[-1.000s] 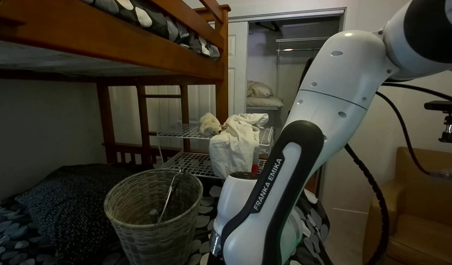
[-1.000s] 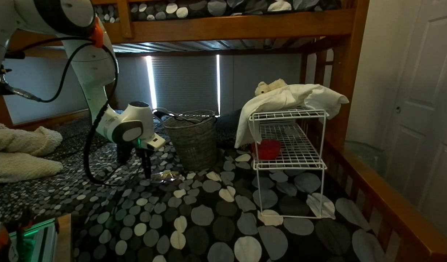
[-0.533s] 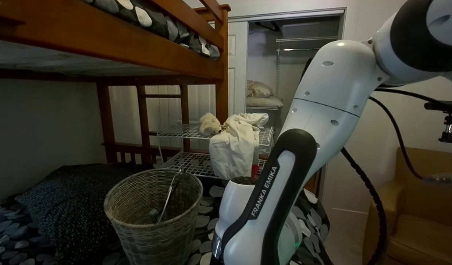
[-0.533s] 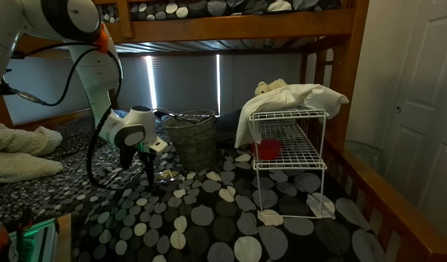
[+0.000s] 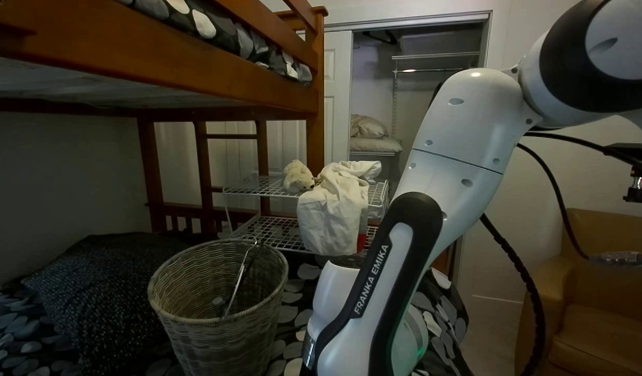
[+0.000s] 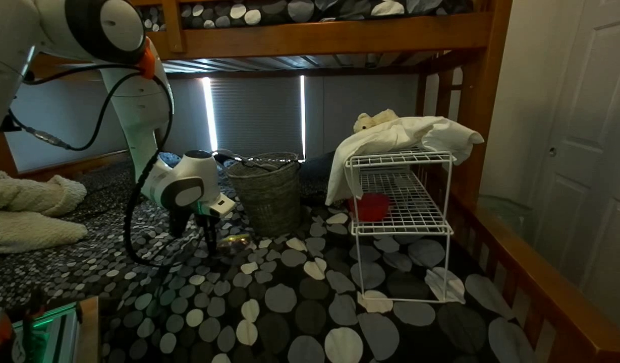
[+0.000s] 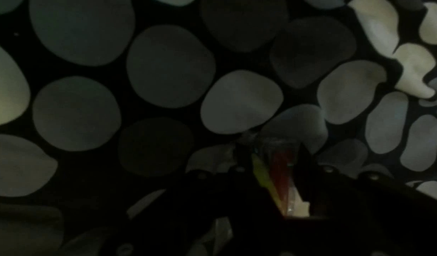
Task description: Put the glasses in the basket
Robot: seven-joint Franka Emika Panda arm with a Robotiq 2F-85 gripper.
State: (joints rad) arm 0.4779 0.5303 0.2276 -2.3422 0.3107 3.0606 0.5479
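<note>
A clear, shiny package (image 6: 236, 242) with yellow and red parts lies on the bedspread in an exterior view; I cannot make out glasses in it. My gripper (image 6: 212, 248) points down beside it, fingertips close to the bedspread. In the dark wrist view my two fingers (image 7: 271, 156) stand apart with the package (image 7: 283, 170) between them; whether they press on it is unclear. The wicker basket (image 6: 269, 201) stands upright just behind the package. It also shows in an exterior view (image 5: 216, 339), where the gripper is out of frame.
A thin metal-edged item (image 5: 240, 282) leans inside the basket. A white wire rack (image 6: 400, 229) stands to the right, with a white cloth (image 6: 390, 138), a teddy bear (image 6: 373, 121) and a red bowl (image 6: 373, 206). A fleece blanket (image 6: 32, 214) lies left. The upper bunk (image 6: 330, 40) overhangs.
The arm has moved down and slightly right in the view with the rack at right. The gripper has come closer to the package. The basket has not moved.
</note>
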